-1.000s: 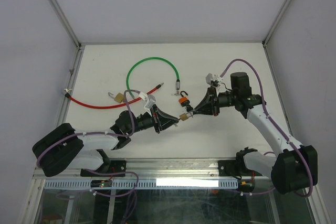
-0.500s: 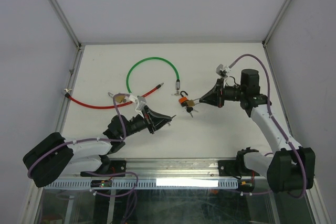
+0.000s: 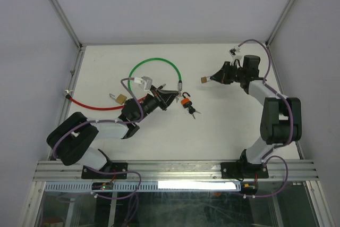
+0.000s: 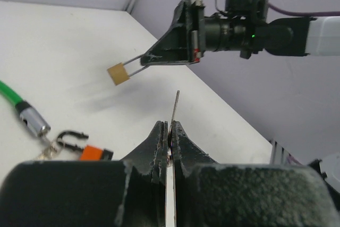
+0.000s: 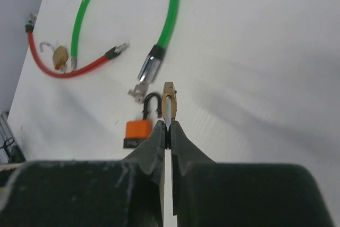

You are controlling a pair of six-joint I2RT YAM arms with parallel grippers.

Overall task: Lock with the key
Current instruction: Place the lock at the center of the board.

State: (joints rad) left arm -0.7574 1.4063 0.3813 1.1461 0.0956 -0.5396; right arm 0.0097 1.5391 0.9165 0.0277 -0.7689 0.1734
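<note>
My right gripper [image 3: 211,80] is shut on the shackle of a small brass padlock [image 3: 204,80] and holds it in the air at the far right. In the right wrist view the padlock [image 5: 169,97] sticks out edge-on past the gripper [image 5: 167,126]. My left gripper [image 3: 171,98] is shut on a thin silver key [image 4: 174,104], whose blade points up from the gripper [image 4: 168,126]. The left wrist view shows the padlock [image 4: 118,74] ahead and to the left, apart from the key.
An orange padlock [image 3: 185,101] with black keys [image 3: 193,112] lies between the grippers. A green cable loop [image 3: 154,62] and a red cable [image 3: 90,104] lie at the back left, with a second brass padlock [image 3: 121,98]. Walls enclose the table.
The grippers had met at mid-table, key and padlock together. Now they are apart: the right one has drawn back and down with the padlock, the left one has swung away with the key.
</note>
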